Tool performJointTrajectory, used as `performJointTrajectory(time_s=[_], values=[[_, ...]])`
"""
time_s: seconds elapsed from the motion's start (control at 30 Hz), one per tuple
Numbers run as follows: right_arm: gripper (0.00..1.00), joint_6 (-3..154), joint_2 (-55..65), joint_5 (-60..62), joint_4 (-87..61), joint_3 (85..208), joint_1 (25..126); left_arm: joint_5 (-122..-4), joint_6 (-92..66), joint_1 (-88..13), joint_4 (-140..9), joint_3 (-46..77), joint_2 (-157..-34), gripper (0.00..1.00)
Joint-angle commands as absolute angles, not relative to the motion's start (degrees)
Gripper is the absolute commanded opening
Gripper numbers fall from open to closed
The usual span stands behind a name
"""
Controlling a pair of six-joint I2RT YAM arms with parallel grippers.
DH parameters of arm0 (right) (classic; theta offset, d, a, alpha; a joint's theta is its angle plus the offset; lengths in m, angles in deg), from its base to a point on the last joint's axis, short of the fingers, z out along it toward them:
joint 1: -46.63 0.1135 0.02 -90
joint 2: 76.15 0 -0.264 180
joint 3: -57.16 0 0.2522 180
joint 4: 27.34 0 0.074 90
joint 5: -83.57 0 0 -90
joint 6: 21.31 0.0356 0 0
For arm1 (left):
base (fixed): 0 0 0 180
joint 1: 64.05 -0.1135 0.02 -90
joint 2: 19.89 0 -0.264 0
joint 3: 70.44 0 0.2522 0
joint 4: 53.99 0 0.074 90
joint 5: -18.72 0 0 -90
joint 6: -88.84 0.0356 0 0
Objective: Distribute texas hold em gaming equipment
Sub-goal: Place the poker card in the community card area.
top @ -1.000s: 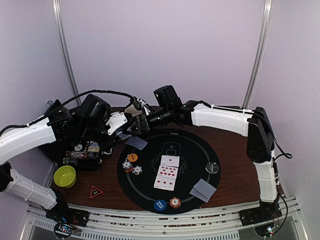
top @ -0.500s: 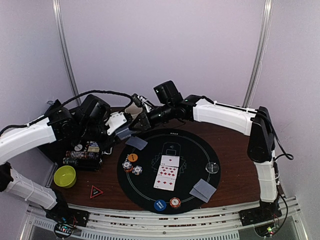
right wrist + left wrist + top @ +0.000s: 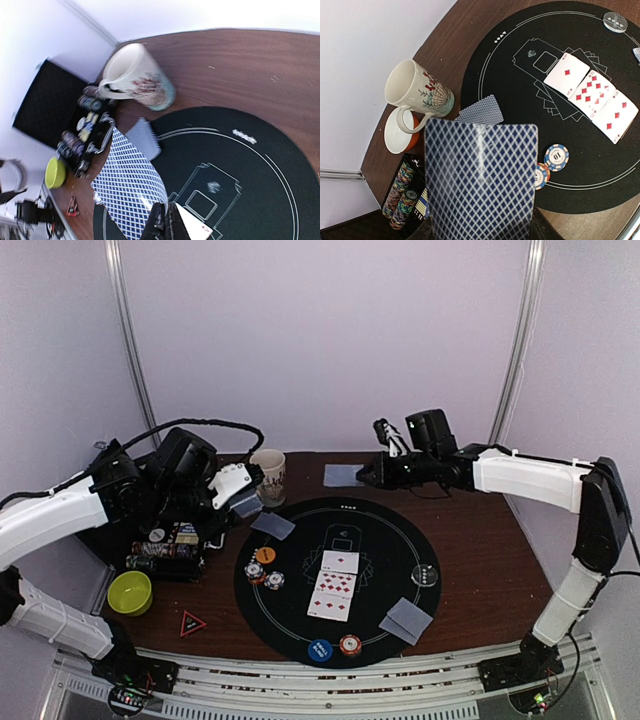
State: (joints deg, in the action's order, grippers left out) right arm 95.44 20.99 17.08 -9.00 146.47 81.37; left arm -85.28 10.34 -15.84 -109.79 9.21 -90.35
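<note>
Dealing step: the right gripper [image 3: 165, 220], jaws pressed together, is pinching one card [image 3: 127, 190] by its edge, the card jutting out ahead of them. The left gripper [image 3: 243, 502] is clamping the deck [image 3: 480, 185]. Next, likely: carrying the card over to the mat and lowering it there, then spreading the jaws.

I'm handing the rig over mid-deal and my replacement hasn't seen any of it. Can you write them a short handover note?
Left pincer: shut on the deck, next to the mug.
Right pincer: shut on one face-down card, beyond the far edge of the mat.
Done: three face-up cards mid-mat; a far-left hand and a near-right hand, both face down; striped chips by the far-left hand.
Left: set down the held card, probably by the face-up row mid-mat, then deal whatever else is due from the deck.
</note>
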Motion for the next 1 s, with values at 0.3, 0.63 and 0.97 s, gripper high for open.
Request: performJointTrajectory(time_s=[0.3, 0.63, 0.97], values=[[0.0, 112.7, 35.2, 17.5, -35.1, 132.0, 82.5, -85.0, 10.1, -15.8, -106.9, 8.6, -89.0, 0.47], [0.0, 106.3, 38.9, 14.7, -26.9, 134.8, 82.1, -85.4, 10.1, -15.8, -106.9, 8.1, -88.8, 0.47], [0.0, 104.8, 39.7, 13.3, -21.8, 135.7, 81.9, -85.5, 10.2, -15.8, -107.0, 8.1, -88.5, 0.47]])
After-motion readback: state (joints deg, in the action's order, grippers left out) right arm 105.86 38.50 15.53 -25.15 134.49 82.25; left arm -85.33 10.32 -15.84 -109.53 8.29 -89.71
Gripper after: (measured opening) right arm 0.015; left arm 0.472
